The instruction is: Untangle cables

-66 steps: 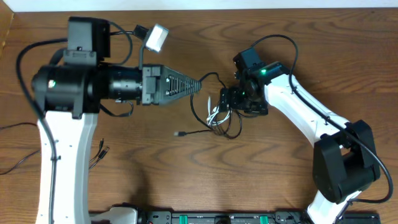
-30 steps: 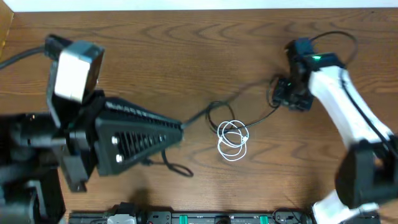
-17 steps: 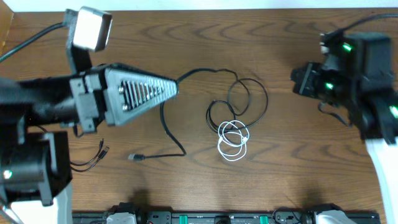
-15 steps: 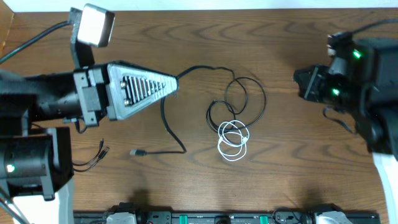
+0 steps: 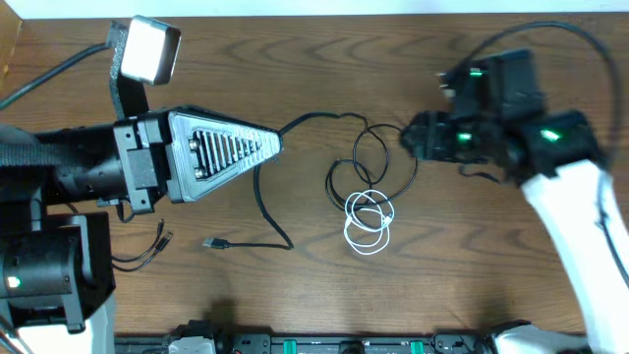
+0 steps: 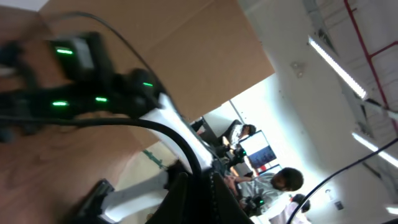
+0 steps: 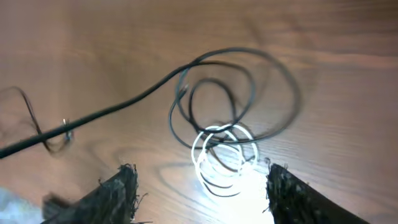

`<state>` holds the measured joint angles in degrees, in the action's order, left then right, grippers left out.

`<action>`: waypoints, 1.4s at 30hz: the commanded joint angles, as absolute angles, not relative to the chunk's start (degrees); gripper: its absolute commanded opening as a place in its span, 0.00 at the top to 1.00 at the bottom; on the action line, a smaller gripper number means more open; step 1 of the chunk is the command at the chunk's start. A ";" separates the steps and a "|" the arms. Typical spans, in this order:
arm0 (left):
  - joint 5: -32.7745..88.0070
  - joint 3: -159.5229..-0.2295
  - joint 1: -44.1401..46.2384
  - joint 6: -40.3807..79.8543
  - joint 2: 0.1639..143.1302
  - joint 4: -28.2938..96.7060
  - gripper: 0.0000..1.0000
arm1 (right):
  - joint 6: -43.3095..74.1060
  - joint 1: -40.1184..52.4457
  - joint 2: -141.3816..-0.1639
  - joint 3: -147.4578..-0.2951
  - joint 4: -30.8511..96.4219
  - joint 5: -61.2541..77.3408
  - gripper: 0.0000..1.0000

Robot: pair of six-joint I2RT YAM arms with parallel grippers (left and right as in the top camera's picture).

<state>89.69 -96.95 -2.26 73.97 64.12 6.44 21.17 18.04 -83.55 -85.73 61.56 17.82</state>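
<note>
The right gripper [image 5: 413,138] is now hanging over the table's [image 5: 472,285] middle, just right of the cable loops; half a second ago it was out by the right edge. Its fingers [image 7: 118,186] are standing partly apart, released, gripping nothing. The left gripper [image 5: 278,145] is keeping nearly the same place, raised over the left half, and its wrist view is showing its jaws clenched on the black cable [image 5: 265,202]. The cables are lying much as before. From that grip one run of the black cable is arcing toward the centre and curling into loose loops; another is dropping toward the near edge, ending in a small plug [image 5: 209,242] on the wood. The white cable [image 5: 369,224] is sitting coiled at the centre, its top overlapping the black loops. Bare wood is lying open between the coil and the right edge, and along the far edge. A black rail [image 5: 344,344] is lining the near edge.
</note>
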 commanded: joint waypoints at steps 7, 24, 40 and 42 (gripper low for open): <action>84.31 -97.49 -2.61 87.26 63.64 6.17 0.92 | 14.09 31.29 -95.72 -85.47 56.07 13.69 0.37; 82.89 -97.49 -2.61 88.79 63.61 6.15 0.93 | 20.82 33.10 -108.44 -85.47 47.42 4.82 0.32; 82.87 -97.49 -2.61 88.82 63.61 6.15 0.92 | 21.21 35.51 -110.91 -84.84 45.95 4.40 0.70; 82.85 -97.49 -2.61 88.82 63.66 6.15 0.93 | 21.23 35.57 -110.91 -84.84 46.19 4.45 0.89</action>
<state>83.22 -96.95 -2.26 88.58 63.96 6.44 21.37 34.92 -110.24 -85.41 46.00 5.21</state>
